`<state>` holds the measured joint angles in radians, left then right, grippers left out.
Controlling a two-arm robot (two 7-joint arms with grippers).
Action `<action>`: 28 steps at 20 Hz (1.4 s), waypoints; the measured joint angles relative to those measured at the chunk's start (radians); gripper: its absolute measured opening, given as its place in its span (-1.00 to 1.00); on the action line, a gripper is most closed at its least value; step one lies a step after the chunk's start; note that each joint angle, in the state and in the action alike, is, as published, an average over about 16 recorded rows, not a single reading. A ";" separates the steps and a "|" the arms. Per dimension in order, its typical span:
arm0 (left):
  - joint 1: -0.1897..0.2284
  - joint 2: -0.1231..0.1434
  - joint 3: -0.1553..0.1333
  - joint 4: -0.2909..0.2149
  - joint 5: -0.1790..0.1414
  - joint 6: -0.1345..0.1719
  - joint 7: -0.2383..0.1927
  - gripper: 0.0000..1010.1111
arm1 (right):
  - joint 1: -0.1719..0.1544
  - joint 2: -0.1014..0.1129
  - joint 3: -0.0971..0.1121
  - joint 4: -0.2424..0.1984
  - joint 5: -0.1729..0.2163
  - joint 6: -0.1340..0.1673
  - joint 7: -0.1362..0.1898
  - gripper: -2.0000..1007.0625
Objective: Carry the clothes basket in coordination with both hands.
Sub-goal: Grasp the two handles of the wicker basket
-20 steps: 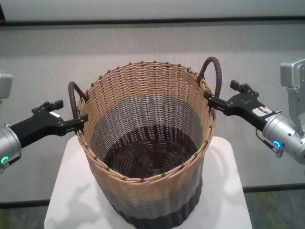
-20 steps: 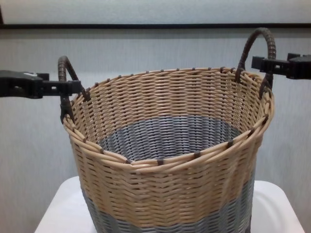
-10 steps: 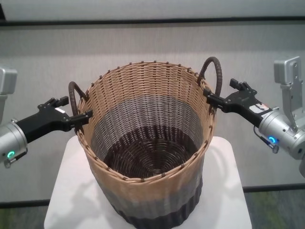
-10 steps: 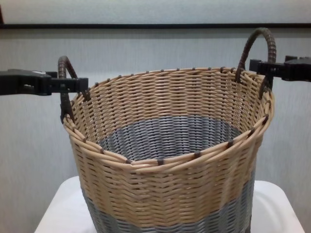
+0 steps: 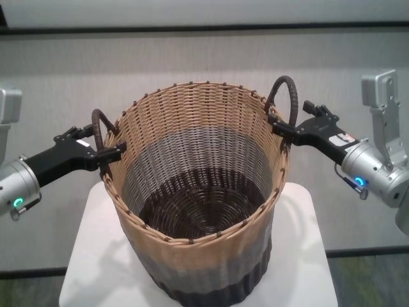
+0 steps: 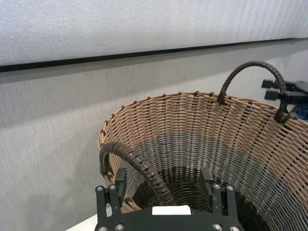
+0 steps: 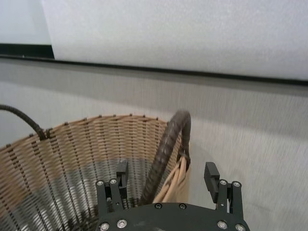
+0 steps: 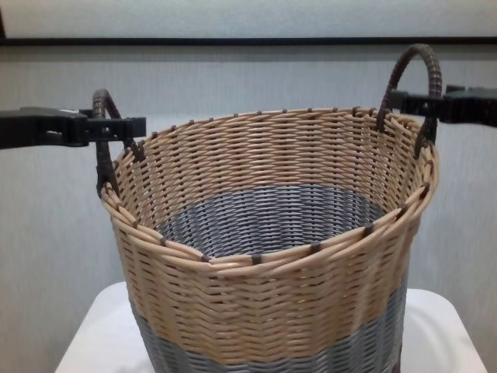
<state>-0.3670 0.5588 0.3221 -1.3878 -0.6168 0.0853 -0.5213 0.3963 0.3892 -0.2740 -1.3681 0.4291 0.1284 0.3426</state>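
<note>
The clothes basket (image 5: 198,198) stands upright on the white counter (image 5: 89,256). The left gripper (image 5: 110,151) has its fingers (image 6: 120,179) spread apart, the left loop handle (image 6: 132,166) lying between them. The right gripper (image 5: 281,128) likewise has its fingers (image 7: 122,174) apart, straddling the right loop handle (image 7: 168,151).
</note>
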 joint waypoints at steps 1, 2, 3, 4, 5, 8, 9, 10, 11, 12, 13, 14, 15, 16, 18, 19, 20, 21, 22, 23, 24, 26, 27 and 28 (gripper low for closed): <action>-0.002 -0.001 0.001 0.004 -0.001 -0.002 -0.002 0.98 | 0.002 -0.002 0.000 0.001 -0.001 0.000 0.000 0.99; -0.002 -0.002 0.001 0.006 -0.002 -0.004 -0.003 0.98 | 0.003 -0.003 0.000 0.002 -0.002 0.000 0.001 0.99; -0.003 -0.002 0.002 0.008 -0.003 -0.006 -0.005 0.98 | 0.004 -0.005 0.001 0.002 -0.003 0.000 0.001 0.99; -0.003 -0.002 0.002 0.010 -0.003 -0.008 -0.006 0.98 | 0.005 -0.006 0.001 0.003 -0.004 0.000 0.001 0.99; -0.002 -0.002 0.002 0.011 -0.004 -0.009 -0.007 0.98 | 0.006 -0.008 0.001 0.003 -0.004 -0.001 0.002 0.99; 0.001 -0.001 0.002 0.012 -0.008 -0.011 -0.008 0.98 | 0.010 -0.012 0.001 0.006 -0.007 -0.002 0.003 0.99; 0.002 -0.001 0.002 0.011 -0.009 -0.012 -0.008 0.98 | 0.012 -0.013 0.000 0.007 -0.008 -0.003 0.004 0.99; 0.004 -0.001 0.002 0.010 -0.010 -0.012 -0.008 0.98 | 0.014 -0.015 0.000 0.008 -0.008 -0.003 0.005 0.99; 0.005 0.000 0.002 0.009 -0.011 -0.013 -0.008 0.98 | 0.016 -0.016 0.000 0.010 -0.009 -0.004 0.006 0.99; 0.007 0.000 0.001 0.008 -0.012 -0.014 -0.008 0.98 | 0.018 -0.018 -0.001 0.011 -0.010 -0.005 0.007 0.99; 0.008 0.000 0.001 0.007 -0.012 -0.014 -0.008 0.98 | 0.020 -0.019 -0.001 0.013 -0.011 -0.006 0.009 0.99; 0.008 0.000 0.001 0.006 -0.013 -0.015 -0.008 0.98 | 0.022 -0.020 -0.002 0.015 -0.011 -0.007 0.010 0.99; 0.009 0.000 0.002 0.005 -0.013 -0.016 -0.009 0.98 | 0.024 -0.022 -0.002 0.016 -0.012 -0.008 0.012 0.99; 0.009 0.000 0.002 0.004 -0.014 -0.017 -0.012 0.98 | 0.026 -0.023 -0.003 0.017 -0.012 -0.010 0.014 0.99; 0.008 0.000 0.004 0.004 -0.016 -0.019 -0.017 0.98 | 0.030 -0.025 -0.004 0.019 -0.012 -0.013 0.019 0.99; 0.008 -0.001 0.005 0.004 -0.017 -0.020 -0.020 0.98 | 0.031 -0.026 -0.004 0.020 -0.011 -0.014 0.021 0.99; 0.007 -0.001 0.006 0.004 -0.018 -0.020 -0.023 0.98 | 0.033 -0.027 -0.004 0.020 -0.010 -0.015 0.023 0.99; 0.006 -0.002 0.007 0.004 -0.019 -0.021 -0.025 0.98 | 0.034 -0.028 -0.004 0.020 -0.010 -0.016 0.024 0.99; 0.005 -0.002 0.008 0.004 -0.019 -0.022 -0.028 0.98 | 0.035 -0.028 -0.004 0.020 -0.009 -0.017 0.026 0.99; 0.003 -0.002 0.009 0.005 -0.020 -0.022 -0.030 0.98 | 0.036 -0.029 -0.004 0.020 -0.008 -0.018 0.027 0.99; 0.002 -0.003 0.010 0.005 -0.020 -0.023 -0.032 0.98 | 0.037 -0.029 -0.005 0.020 -0.008 -0.019 0.028 0.99; -0.001 -0.003 0.012 0.006 -0.020 -0.025 -0.036 0.98 | 0.037 -0.030 -0.005 0.020 -0.006 -0.021 0.029 0.99; -0.002 -0.004 0.013 0.006 -0.020 -0.025 -0.037 0.98 | 0.038 -0.030 -0.005 0.020 -0.006 -0.021 0.030 0.99; -0.003 -0.004 0.014 0.007 -0.021 -0.026 -0.039 0.98 | 0.038 -0.031 -0.005 0.020 -0.006 -0.022 0.031 0.99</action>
<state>-0.3702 0.5549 0.3357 -1.3810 -0.6373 0.0597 -0.5603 0.4340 0.3587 -0.2791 -1.3477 0.4234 0.1066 0.3731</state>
